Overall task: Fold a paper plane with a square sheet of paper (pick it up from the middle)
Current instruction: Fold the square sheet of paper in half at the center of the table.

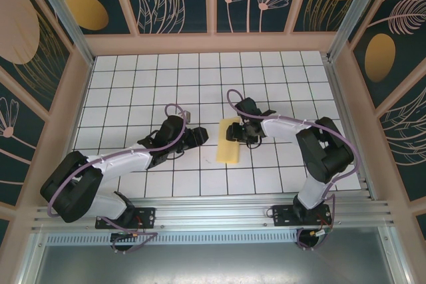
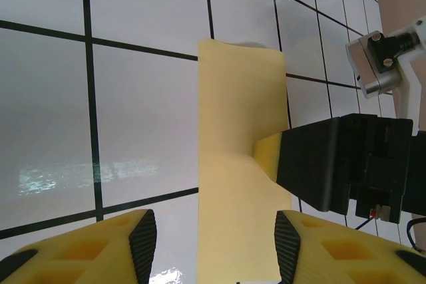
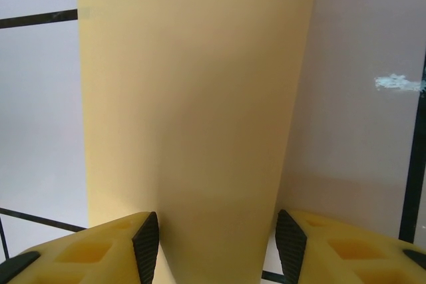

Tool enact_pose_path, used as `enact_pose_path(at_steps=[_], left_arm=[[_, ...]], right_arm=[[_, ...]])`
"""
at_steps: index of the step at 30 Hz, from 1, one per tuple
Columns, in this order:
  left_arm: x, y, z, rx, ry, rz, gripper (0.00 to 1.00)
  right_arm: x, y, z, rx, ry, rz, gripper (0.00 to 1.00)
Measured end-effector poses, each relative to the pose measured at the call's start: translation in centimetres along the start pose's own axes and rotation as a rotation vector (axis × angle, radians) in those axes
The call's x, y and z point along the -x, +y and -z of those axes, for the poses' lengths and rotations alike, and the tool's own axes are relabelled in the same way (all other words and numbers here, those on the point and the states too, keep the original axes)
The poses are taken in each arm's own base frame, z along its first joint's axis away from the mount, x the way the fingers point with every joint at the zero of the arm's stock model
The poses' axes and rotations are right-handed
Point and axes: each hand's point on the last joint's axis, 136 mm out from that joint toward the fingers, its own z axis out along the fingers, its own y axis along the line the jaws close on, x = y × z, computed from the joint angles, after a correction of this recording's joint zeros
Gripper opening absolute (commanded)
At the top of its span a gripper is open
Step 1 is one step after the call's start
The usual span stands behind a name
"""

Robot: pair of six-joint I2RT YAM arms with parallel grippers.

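Observation:
The pale-yellow sheet of paper (image 1: pixel 228 141) lies on the white grid table as a narrow rectangle, about one tile wide and two long. My left gripper (image 1: pixel 200 136) sits just left of it, open, with no paper between its fingertips (image 2: pixel 216 244). My right gripper (image 1: pixel 234 131) is over the paper's far right part, open, its jaws straddling the paper (image 3: pixel 193 98) without closing on it (image 3: pixel 218 244). One yellow finger (image 2: pixel 266 154) of the right gripper rests at the paper's right edge. A pointed paper plane is out of view.
Wooden walls (image 1: pixel 346 91) enclose the tiled table (image 1: pixel 133 84) on three sides. An aluminium rail (image 1: pixel 213 207) runs along the near edge by the arm bases. Purple cables loop over both arms.

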Motion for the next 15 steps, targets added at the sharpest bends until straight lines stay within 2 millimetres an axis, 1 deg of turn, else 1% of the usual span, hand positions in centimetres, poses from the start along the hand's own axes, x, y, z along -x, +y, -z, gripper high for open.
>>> enact_pose_path(at_steps=[9, 12, 15], left_arm=[[-0.17, 0.1, -0.24, 0.003, 0.01, 0.001, 0.5], [-0.27, -0.04, -0.33, -0.003, 0.018, 0.001, 0.47], [-0.28, -0.15, -0.51, -0.007, 0.023, 0.002, 0.4]], right_arm=[[-0.01, -0.08, -0.1, -0.011, 0.011, 0.011, 0.53], [-0.02, -0.14, -0.14, -0.014, 0.013, 0.019, 0.53], [-0.08, -0.15, -0.16, -0.016, 0.016, 0.027, 0.53]])
